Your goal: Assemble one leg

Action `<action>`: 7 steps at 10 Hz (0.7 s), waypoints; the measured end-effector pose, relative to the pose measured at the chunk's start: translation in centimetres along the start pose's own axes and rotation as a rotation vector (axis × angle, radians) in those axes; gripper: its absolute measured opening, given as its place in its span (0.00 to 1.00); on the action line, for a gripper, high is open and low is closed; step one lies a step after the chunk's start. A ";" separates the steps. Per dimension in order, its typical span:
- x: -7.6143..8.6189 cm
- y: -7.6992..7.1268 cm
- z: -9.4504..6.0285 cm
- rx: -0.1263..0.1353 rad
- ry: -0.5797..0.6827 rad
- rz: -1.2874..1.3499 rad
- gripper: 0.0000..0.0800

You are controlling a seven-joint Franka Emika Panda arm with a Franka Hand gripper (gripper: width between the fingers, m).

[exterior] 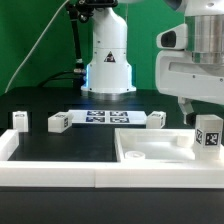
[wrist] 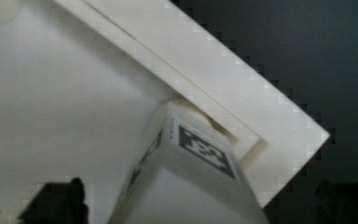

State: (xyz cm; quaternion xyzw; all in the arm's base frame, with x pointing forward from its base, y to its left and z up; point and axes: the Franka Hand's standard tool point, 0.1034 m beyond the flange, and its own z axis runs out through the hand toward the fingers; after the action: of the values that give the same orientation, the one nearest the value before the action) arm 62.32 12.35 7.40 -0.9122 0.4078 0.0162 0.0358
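Non-task things on the black table

The black table (exterior: pixel 60 145) carries the marker board (exterior: pixel 107 118), which lies flat at the far middle. A large white square panel with raised rims (exterior: pixel 165 152) lies at the near right in the exterior view. A long white border rail (exterior: pixel 45 175) runs along the near edge, turning up at the left.

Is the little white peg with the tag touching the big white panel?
Yes. In the exterior view the leg stands upright in the panel near its corner, and the open gripper is not holding it.
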 end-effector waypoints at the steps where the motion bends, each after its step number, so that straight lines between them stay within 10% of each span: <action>1: 0.1 -0.2 -0.1 0.007 0.007 -0.121 0.81; 7: -0.3 -0.6 0.2 -0.030 0.061 -0.670 0.81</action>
State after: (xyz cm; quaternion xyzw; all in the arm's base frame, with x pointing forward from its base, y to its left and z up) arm 62.54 12.97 7.30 -0.9961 0.0858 -0.0179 0.0132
